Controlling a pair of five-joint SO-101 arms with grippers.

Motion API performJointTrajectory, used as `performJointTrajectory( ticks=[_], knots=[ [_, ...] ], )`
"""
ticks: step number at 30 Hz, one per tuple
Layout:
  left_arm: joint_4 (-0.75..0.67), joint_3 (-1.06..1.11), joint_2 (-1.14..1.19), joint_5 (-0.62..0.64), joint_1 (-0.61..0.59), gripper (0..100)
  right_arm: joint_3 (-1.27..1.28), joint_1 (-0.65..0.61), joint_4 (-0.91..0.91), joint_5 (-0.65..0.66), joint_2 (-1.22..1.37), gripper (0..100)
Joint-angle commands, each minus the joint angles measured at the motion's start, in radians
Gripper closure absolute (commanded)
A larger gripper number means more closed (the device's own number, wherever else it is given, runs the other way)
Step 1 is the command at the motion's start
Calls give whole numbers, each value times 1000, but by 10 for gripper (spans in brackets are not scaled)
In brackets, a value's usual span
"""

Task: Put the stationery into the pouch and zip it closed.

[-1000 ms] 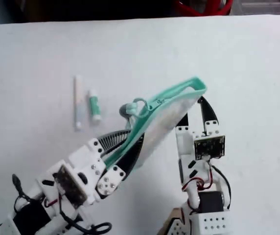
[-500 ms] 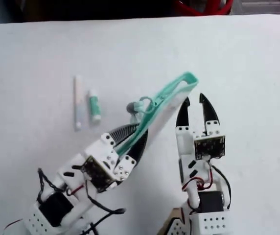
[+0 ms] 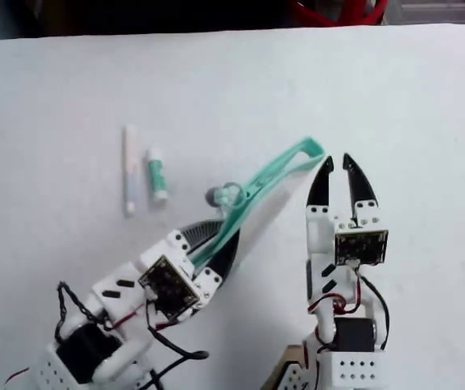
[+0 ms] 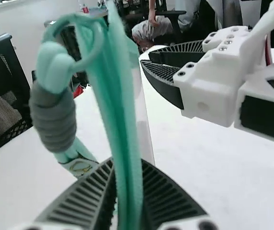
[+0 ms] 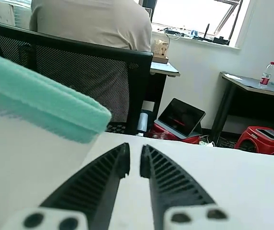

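1. From above, the pouch (image 3: 269, 199) was seen lifted off the white counter (image 3: 395, 97) at its middle, tilted on edge, with its green zip edge running from near left to far right.
2. The left pincer (image 3: 219, 236) was pinching the near end of that green edge, its black fingers (image 3: 202, 228) pressed against either side.
3. The right pincer (image 3: 337, 166) stood just right of the pouch's far end, slightly spread and holding nothing.
4. The high view alone took in the stationery: a long white stick (image 3: 129, 171) and a short green-and-white tube (image 3: 158, 175) lay side by side on the counter, left of the pouch and outside it.
5. The left wrist view gave the close detail: the zip edge rose straight out from between the ribbed fingers, and the zip pull (image 4: 55, 105), a pale green and grey charm on a ring, hung beside it.
6. The right wrist view showed the narrow gap between the right fingers, with the pouch's green corner near and just above them; whether they touched could not be told.
7. The room appeared there too: a black mesh chair (image 5: 79, 72) beyond the counter, a dark tablet (image 5: 181, 117) leaning on a red stool (image 5: 264, 139), another red stool, a bottle (image 5: 268, 73) on a side desk (image 5: 252, 85), and a bright window (image 5: 194, 14).
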Motion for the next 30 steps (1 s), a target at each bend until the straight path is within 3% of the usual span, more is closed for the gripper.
performJointTrajectory(
  ticks=[1,7,12,18,21,30],
  knots=[
    [199,-114,5,12,-7,973,6,15,-16,-6,5,963],
    [397,-167,7,-206,-8,973,6,-30,7,2,5,961],
    [442,-187,7,-324,-12,964,6,-50,16,3,5,957],
    [436,-285,7,-338,-209,786,6,-50,42,3,4,957],
    [436,-305,7,-344,-309,774,6,-51,42,3,4,957],
    [434,-249,7,-347,-265,774,6,-94,58,3,5,957]
  ],
)
